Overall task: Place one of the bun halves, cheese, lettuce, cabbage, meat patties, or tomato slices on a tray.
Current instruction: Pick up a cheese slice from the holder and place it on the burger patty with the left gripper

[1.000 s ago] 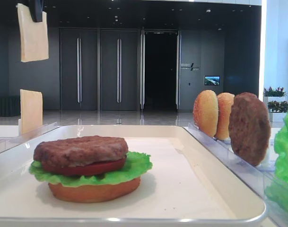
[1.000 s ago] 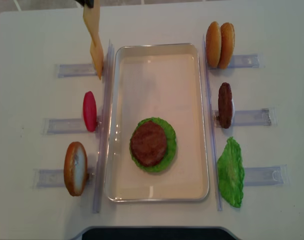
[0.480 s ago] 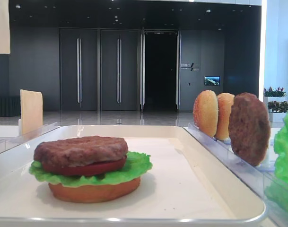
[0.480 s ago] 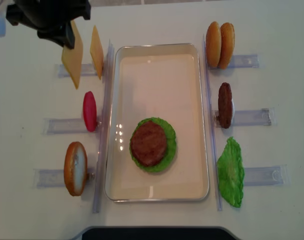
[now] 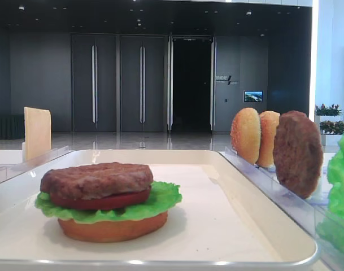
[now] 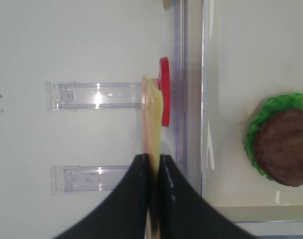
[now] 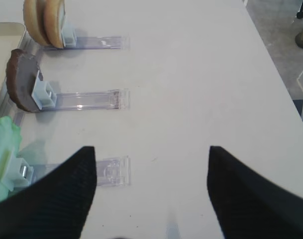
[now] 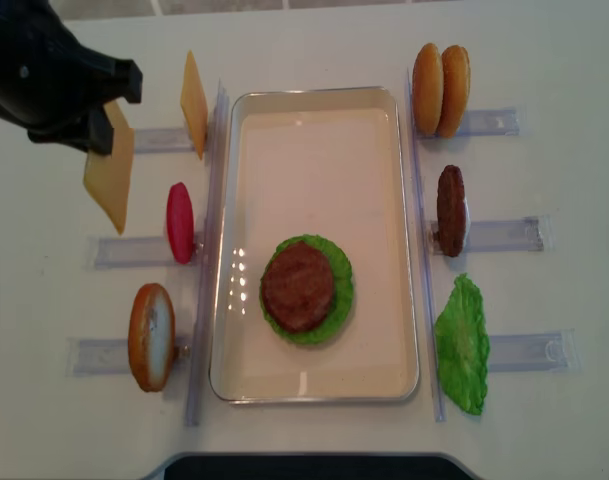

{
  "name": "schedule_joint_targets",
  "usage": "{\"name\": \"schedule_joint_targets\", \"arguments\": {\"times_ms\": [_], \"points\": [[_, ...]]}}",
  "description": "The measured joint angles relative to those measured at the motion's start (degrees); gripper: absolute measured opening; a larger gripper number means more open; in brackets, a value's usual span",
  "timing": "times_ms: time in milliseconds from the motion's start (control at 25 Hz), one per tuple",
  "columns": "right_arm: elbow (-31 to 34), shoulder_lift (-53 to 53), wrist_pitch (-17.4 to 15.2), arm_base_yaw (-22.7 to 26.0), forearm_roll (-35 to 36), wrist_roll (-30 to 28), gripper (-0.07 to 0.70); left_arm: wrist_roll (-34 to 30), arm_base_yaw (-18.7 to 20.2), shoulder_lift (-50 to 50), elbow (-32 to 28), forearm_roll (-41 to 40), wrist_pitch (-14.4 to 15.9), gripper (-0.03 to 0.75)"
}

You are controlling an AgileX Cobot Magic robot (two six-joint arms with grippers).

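My left gripper [image 8: 102,135] is shut on a pale yellow cheese slice [image 8: 109,180] that hangs over the table left of the racks; edge-on, the cheese [image 6: 152,124] sits between the fingertips [image 6: 141,164]. The cream tray [image 8: 314,110] holds a stack: a meat patty [image 8: 299,286] on tomato, lettuce and a bun half [image 5: 112,228]. A second cheese slice [image 8: 193,103], a tomato slice [image 8: 180,222] and a bun half [image 8: 151,336] stand in the left racks. My right gripper [image 7: 151,149] is open over bare table. Cabbage is out of view.
In the right racks stand two bun halves [image 8: 441,88], a meat patty [image 8: 450,210] and a lettuce leaf [image 8: 462,345]. Clear plastic racks [image 8: 504,235] run along both long sides of the tray. The table's front edge lies just below the tray.
My left gripper has carried the cheese slice away from the back rack, leftward and toward the front of the table, and out of the low front view. Nothing else moved.
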State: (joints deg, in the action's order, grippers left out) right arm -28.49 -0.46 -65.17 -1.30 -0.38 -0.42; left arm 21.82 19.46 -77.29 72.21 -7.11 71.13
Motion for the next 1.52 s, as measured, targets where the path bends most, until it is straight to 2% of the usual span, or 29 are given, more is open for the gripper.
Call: {"name": "schedule_joint_targets", "arguments": {"times_ms": [560, 680, 800, 960, 1280, 1520], "points": [[0.00, 0.00, 0.00, 0.00, 0.00, 0.00, 0.482, 0.29, 0.00, 0.20, -3.24, 1.75, -0.16, 0.022], [0.00, 0.00, 0.00, 0.00, 0.00, 0.00, 0.482, -1.40, 0.00, 0.20, -5.24, 4.60, -2.25, 0.022], [0.00, 0.00, 0.00, 0.00, 0.00, 0.00, 0.482, -4.08, 0.00, 0.20, -6.74, 8.96, -5.72, 0.022], [0.00, 0.00, 0.00, 0.00, 0.00, 0.00, 0.482, -10.76, 0.00, 0.20, -7.00, 18.83, -9.34, 0.022], [0.00, 0.00, 0.00, 0.00, 0.00, 0.00, 0.482, -26.05, 0.00, 0.20, -7.00, 38.51, -9.76, 0.022], [0.00, 0.00, 0.00, 0.00, 0.00, 0.00, 0.482, -30.83, 0.00, 0.20, -7.00, 46.98, -9.82, 0.022]]}}
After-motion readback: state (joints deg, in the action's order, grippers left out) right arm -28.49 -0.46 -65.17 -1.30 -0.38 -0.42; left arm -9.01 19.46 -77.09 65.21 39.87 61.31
